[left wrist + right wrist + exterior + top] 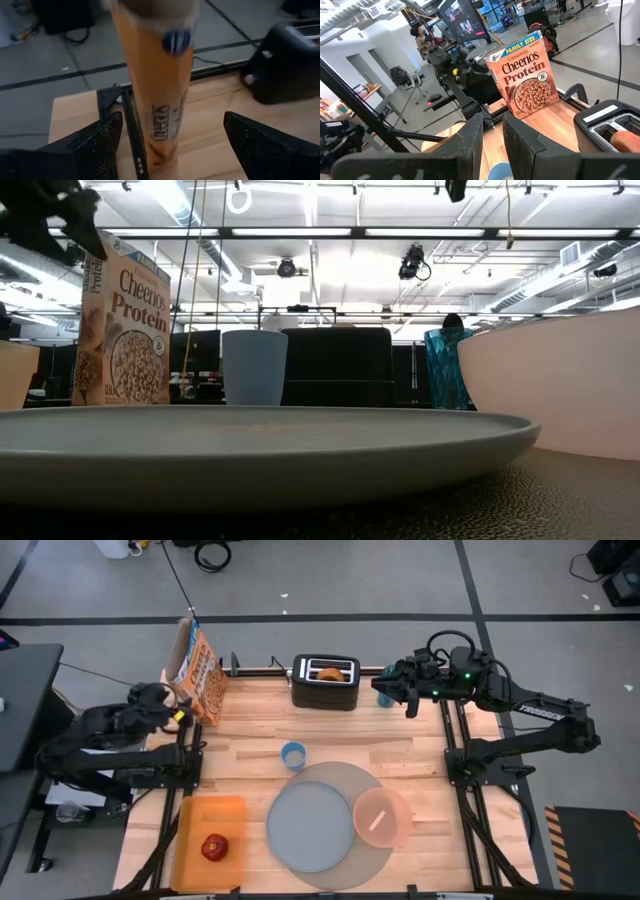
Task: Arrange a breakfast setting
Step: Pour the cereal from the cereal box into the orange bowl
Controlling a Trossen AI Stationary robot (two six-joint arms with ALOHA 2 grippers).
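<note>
The left claw [183, 712] sits at the far left corner of the wooden tabletop [400, 755], its two dark fingers [90, 142] spread wide on either side of the narrow edge of an upright orange cardboard cereal box [200, 668] (the box stands between them, touching neither pad in the left wrist view). The right claw [385, 687] hovers at the far right edge, clenched with its fingers [470, 140] nearly together on nothing; the teal ribbed tumbler [385, 698] stands directly beneath it.

Just beside the right claw, toward the left one, is the black two-slot toaster [325, 682] with a browned bagel half [328, 673] in its slot. Between the claws and nearer the front stands a small light-blue cup [293, 754]. Well in front of both claws lies the large round grey mat [345, 780], carrying the round grey plate [310, 825] and, overlapping the mat's right edge, the translucent pink bowl [383, 817]. Straight in front of the left claw, at the near edge, the flat orange rectangular tray [205, 815] holds the red apple [214, 847].
</note>
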